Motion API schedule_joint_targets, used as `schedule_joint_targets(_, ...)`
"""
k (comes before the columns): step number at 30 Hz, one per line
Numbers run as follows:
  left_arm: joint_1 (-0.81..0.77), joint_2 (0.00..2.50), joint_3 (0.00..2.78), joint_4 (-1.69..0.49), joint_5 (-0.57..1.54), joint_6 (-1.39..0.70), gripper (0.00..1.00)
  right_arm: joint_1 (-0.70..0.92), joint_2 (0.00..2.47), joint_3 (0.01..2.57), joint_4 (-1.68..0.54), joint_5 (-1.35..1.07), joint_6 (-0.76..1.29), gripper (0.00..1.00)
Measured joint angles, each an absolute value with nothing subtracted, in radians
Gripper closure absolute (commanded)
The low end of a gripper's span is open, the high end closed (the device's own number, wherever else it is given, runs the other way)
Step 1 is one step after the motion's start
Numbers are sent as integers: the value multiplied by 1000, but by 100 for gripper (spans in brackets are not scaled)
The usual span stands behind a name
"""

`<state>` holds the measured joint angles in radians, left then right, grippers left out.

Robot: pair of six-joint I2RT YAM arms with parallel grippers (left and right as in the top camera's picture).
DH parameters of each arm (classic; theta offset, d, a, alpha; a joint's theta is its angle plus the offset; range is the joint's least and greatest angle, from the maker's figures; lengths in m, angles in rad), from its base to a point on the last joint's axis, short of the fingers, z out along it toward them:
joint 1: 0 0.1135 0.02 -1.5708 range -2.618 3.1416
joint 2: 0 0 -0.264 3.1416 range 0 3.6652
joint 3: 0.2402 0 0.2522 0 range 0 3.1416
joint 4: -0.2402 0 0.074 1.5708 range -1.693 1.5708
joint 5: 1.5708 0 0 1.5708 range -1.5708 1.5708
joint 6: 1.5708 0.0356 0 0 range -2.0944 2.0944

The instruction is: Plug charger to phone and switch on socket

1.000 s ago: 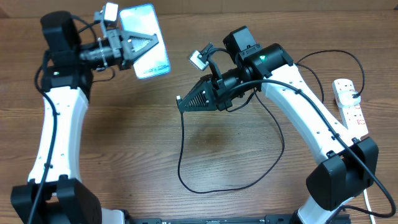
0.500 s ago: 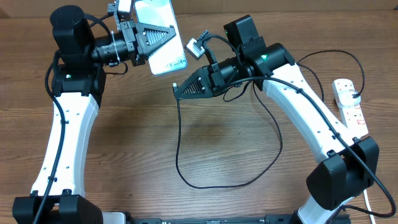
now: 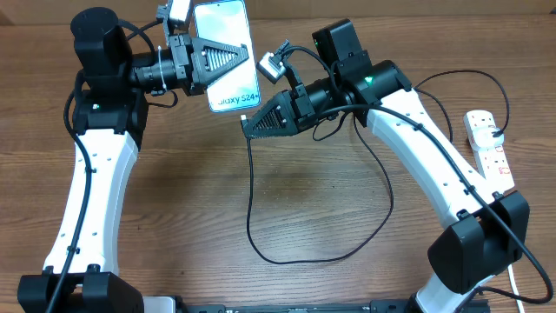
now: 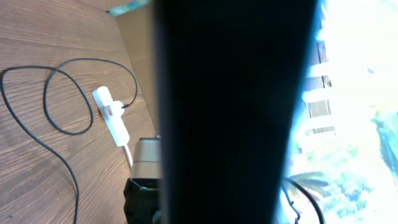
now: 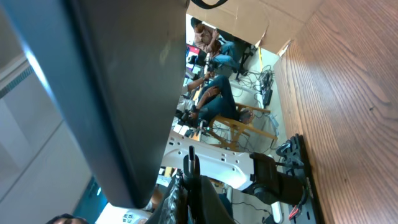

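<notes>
We see the left claw (image 3: 246, 55) gripping the phone (image 3: 230, 94) above the table (image 3: 174, 200). Just beside the phone's lower edge, the right claw (image 3: 247, 131) pinches the charger (image 3: 250, 200); the socket (image 3: 489, 148) lies well right.

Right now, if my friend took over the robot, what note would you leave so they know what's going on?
Left gripper: jaws shut on the phone, held in the air, screen up.
Right gripper: jaws shut on the charger near its tip, right by the phone's lower edge.
The socket lies far off by the right arm's base, nobody touching it.
Done: phone and charger are both in hand and lined up.
Left: push the tip in (I cannot tell whether it is in yet), then press the socket's switch.
</notes>
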<state>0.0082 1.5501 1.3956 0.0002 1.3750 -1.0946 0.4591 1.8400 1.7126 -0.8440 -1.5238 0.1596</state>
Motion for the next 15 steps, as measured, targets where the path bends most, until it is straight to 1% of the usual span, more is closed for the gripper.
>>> schedule_joint_targets(8, 8, 1550, 1396, -15, 1369, -1073, 96, 459, 1840, 1713, -838, -1531, 165, 96)
schedule_joint_targets(15, 8, 1550, 1396, -173, 1266, -1039, 96, 459, 1840, 1713, -798, -1536, 179, 96)
